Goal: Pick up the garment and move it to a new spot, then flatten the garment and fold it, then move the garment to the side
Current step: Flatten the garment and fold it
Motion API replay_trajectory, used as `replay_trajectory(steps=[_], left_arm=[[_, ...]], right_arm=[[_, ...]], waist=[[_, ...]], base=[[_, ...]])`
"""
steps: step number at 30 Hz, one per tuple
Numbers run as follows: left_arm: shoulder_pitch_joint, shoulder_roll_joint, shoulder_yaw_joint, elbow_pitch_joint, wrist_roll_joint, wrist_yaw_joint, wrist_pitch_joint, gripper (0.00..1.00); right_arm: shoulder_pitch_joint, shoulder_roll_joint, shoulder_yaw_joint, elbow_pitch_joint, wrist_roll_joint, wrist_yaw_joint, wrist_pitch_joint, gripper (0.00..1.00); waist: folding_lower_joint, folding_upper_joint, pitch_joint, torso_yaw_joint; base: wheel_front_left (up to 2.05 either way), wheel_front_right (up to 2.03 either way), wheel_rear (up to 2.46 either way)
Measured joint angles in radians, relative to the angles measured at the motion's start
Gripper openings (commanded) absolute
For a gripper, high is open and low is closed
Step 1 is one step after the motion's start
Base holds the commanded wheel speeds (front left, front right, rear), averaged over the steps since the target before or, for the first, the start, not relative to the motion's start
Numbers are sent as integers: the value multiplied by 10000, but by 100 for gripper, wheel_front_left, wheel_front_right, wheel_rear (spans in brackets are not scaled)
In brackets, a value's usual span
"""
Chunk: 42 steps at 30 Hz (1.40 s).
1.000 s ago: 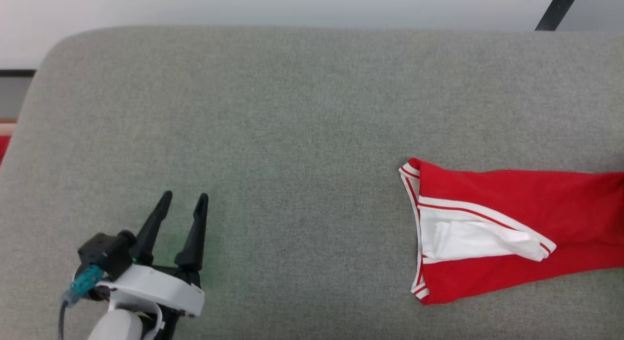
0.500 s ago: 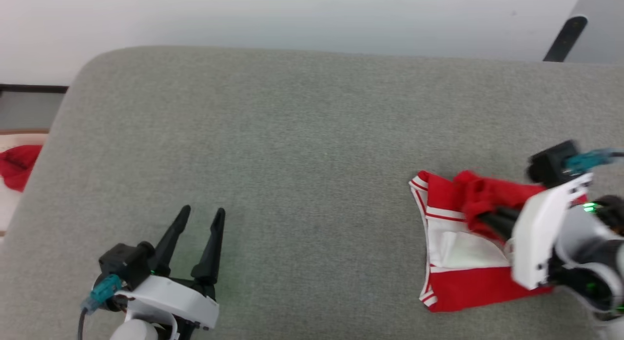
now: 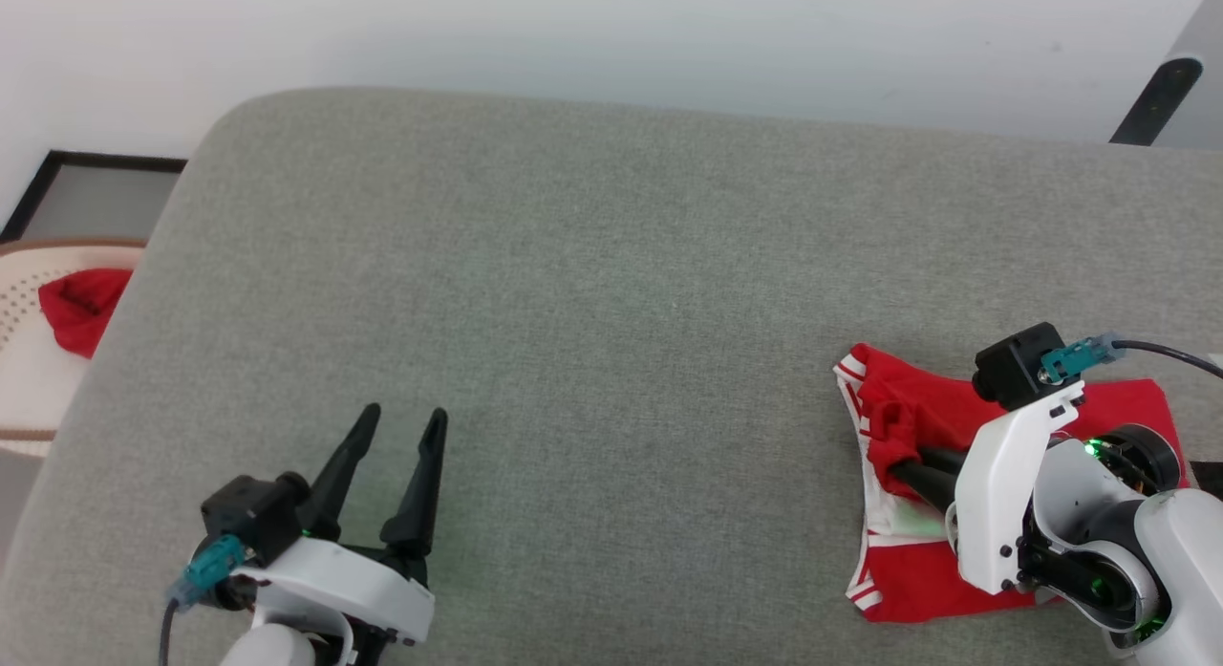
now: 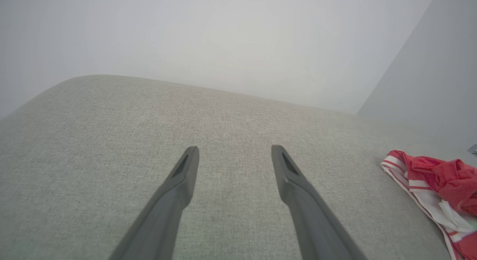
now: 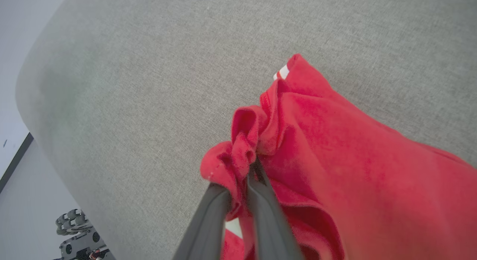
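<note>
Head view: the red garment (image 3: 912, 590) lies at lower right of the frame on the grey fabric-covered table (image 3: 611, 265), near the table's right end. Its upper-left part is bunched up. Red-and-white striped trim runs down its left edge, w/ a white panel btwn the red areas. R gripper (image 3: 906, 465) comes in from the lower right corner, fingers pointing left into the bunch.

Right wrist view: both fingers (image 5: 268, 215) are pressed nearly together, pinching a raised fold of the red fabric (tips half buried in it). The rest of the cloth spreads toward the right of that frame.

L gripper (image 3: 402, 416) sits at lower left in head view, well apart from the garment, fingers spread wide over grey fabric. Left wrist view shows the same spread, w/ the garment at the right edge of the frame.

Far left in head view, off the table, a small red cloth (image 3: 81, 303) lies on a pale perforated object (image 3: 19, 360); can't tell what that is. White wall (image 3: 611, 35) runs across the top.
</note>
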<state>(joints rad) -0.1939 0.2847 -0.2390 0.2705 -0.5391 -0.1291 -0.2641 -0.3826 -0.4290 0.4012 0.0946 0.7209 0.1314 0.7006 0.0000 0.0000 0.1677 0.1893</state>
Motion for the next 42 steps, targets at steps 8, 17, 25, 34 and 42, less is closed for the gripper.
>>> replay_trajectory(steps=[8, 17, 25, 34, 42], left_arm=[[98, 6, 205, 173, -67, 0, 0, 100], [430, 25, 211, 709, -251, 0, 0, 100], [739, 163, 153, 1047, -320, 0, 0, 100], [1151, 293, 286, 1080, -134, 0, 0, 100], [1840, 322, 533, 648, 130, 6, 0, 100]], right_arm=[[3, 88, -90, 123, 708, 0, -907, 100], [532, -706, -529, 587, 1260, 0, -2656, 100], [1830, -1381, -1214, 1373, 1055, 0, -4978, 100], [2964, -1287, -1576, 1312, 623, 0, -6732, 100], [3531, -759, -2220, 1039, -184, 0, -8241, 100]], waist=[[0, 0, -343, -248], [0, 0, -1058, -692], [0, 0, -1765, -1019], [0, 0, -2165, -1256], [0, 0, -2418, -1418]], base=[[0, 0, 0], [0, 0, 0], [0, 0, 0], [0, 0, 0], [0, 0, 0]])
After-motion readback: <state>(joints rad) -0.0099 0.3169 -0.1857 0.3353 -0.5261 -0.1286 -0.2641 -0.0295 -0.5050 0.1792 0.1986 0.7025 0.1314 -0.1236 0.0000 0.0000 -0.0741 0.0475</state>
